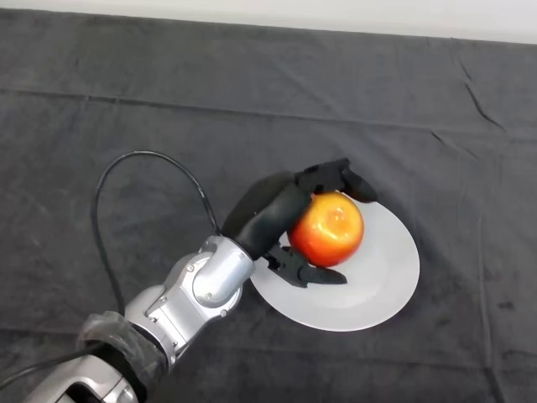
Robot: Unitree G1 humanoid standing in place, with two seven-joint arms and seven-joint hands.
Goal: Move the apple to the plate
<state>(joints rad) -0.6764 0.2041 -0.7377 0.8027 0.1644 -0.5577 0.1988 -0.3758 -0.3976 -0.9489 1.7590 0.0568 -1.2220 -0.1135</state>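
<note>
A red and orange apple is over the left part of a white plate on the dark cloth. My left hand comes in from the lower left and is shut on the apple. Its fingers curl over the apple's far side and its thumb hooks under the near side. I cannot tell whether the apple rests on the plate or hangs just above it. The hand hides the plate's left rim.
The dark cloth covers the whole table, with a pale strip of wall along the top edge. My silver-grey arm lies across the lower left.
</note>
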